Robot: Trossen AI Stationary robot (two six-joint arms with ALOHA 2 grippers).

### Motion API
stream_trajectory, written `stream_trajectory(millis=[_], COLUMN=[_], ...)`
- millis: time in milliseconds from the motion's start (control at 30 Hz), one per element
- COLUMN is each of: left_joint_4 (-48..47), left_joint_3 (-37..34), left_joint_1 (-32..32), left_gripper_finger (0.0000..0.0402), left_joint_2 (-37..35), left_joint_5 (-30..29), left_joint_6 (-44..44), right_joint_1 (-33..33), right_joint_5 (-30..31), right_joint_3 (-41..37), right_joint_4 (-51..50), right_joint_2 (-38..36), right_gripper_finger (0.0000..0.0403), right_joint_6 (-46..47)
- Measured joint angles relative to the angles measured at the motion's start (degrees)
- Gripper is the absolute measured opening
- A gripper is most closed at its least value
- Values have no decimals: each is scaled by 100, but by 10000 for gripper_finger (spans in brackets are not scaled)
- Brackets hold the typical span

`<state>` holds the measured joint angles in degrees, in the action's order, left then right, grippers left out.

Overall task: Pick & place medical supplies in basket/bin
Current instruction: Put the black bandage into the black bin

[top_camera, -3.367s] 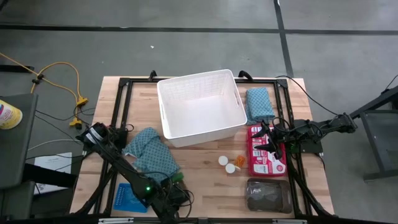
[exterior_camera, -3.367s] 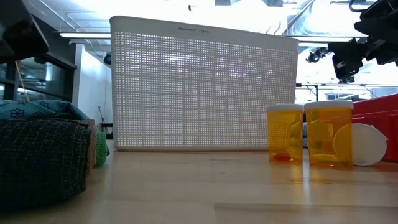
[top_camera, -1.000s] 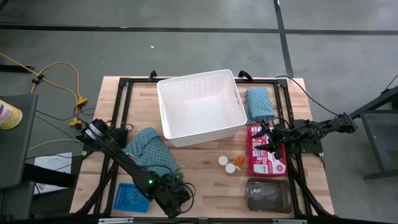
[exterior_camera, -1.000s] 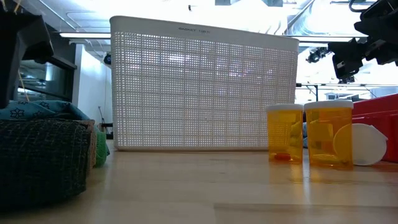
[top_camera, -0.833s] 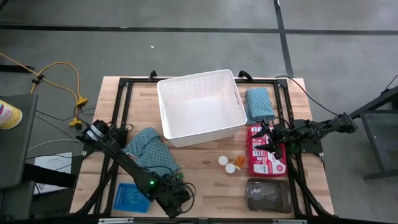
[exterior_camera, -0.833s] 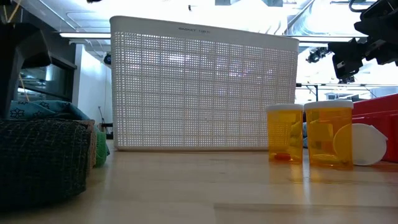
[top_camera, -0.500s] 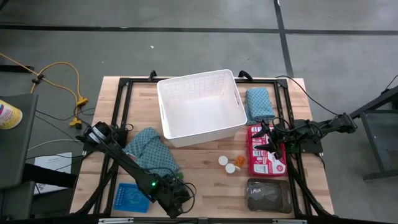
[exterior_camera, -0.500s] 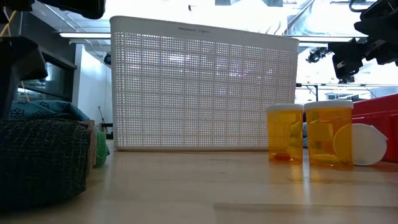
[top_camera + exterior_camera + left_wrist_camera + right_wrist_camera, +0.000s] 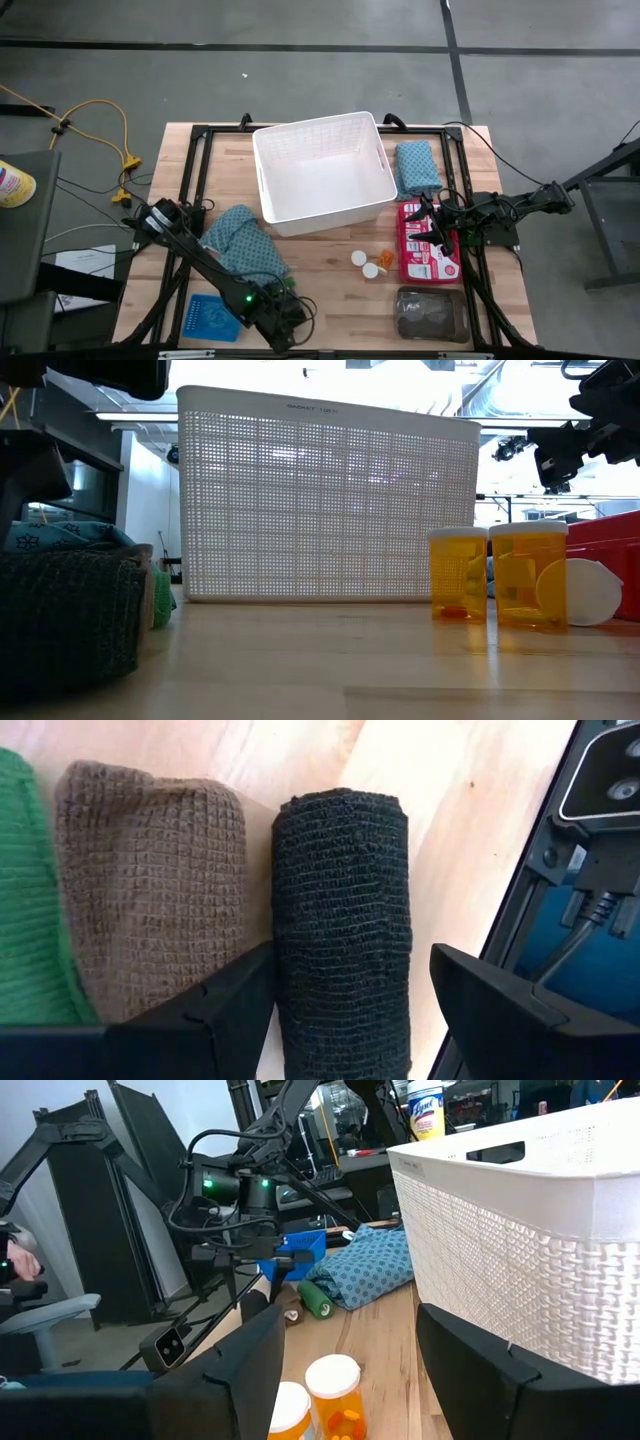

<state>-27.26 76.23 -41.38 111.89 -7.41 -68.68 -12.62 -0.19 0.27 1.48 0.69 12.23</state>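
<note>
A black bandage roll lies on its side on the wooden table, beside a brown roll and a green roll. My left gripper is open and slants down over the black roll, one finger on each side of it. In the high view it is near the front edge. A teal cloth lies just behind it. The white basket stands at the far middle. My right gripper hangs open and level over a red box.
Two orange pill bottles and white caps stand right of centre. A second teal cloth lies right of the basket. A blue mesh tray is at the front left and a grey tray at the front right.
My left gripper has come down toward the bandage rolls, still open. In the low view its arm has dropped into the upper left corner. The rolls have not moved.
</note>
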Motion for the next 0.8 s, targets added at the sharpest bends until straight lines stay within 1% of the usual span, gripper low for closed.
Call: stream_trajectory(millis=[233, 333, 433, 667, 800], left_joint_4=[15, 15, -6, -18, -28], left_joint_3=[-4, -9, -12, -22, -24], left_joint_1=[2, 2, 2, 3, 4], left_gripper_finger=[257, 251, 228, 145, 129], left_joint_2=[38, 41, 46, 51, 51], left_joint_5=[82, 116, 117, 136, 135], left_joint_6=[-14, -15, -12, -15, -15], right_joint_1=[-1, 0, -2, -2, 0], right_joint_5=[0, 0, 0, 0, 0], right_joint_3=[1, 2, 2, 2, 2], right_joint_4=[0, 0, 0, 0, 0], right_joint_2=[0, 0, 0, 0, 2], right_gripper_finger=[216, 216, 216, 216, 216], right_joint_6=[0, 0, 0, 0, 0])
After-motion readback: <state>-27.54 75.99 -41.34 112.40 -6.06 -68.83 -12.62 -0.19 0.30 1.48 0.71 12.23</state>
